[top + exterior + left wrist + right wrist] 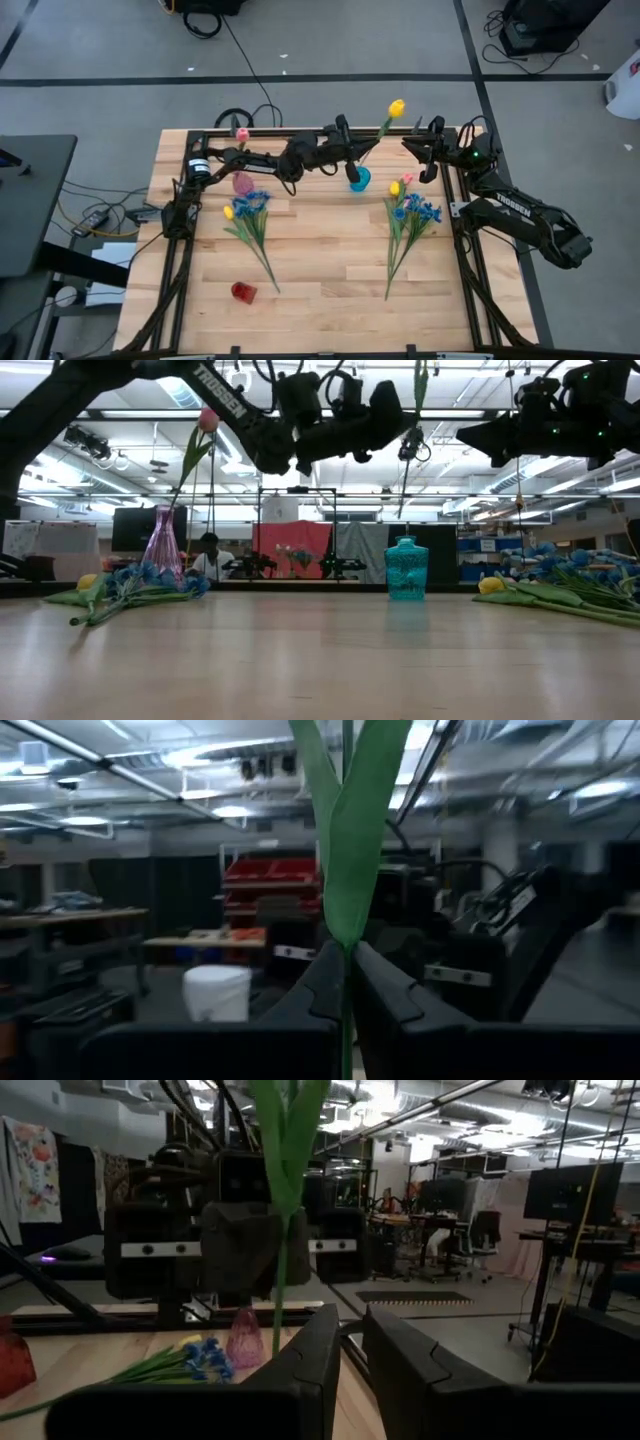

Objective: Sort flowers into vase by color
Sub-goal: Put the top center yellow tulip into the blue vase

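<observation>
My left gripper reaches across the far side of the table and is shut on a yellow tulip. The tulip's stem slants down toward the teal vase; whether its lower end is inside the vase, I cannot tell. A pink tulip stands in the pink glass vase. Two loose bunches of blue, yellow and pink flowers lie flat on the table, one on the left and one on the right. My right gripper hovers slightly open at the far right, facing the tulip. My left gripper pinches the yellow tulip's green stem between its two fingers, just below the leaves, well below the bloom. The fingers come level from the table's left and lie across the stem. The tulip stands nearly upright above the teal vase, its bloom leaning to the far right.
A red vase lies on its side near the table's front left. The black frame rails run along the table's sides. Bare wood lies between the two flower bunches and along the near edge.
</observation>
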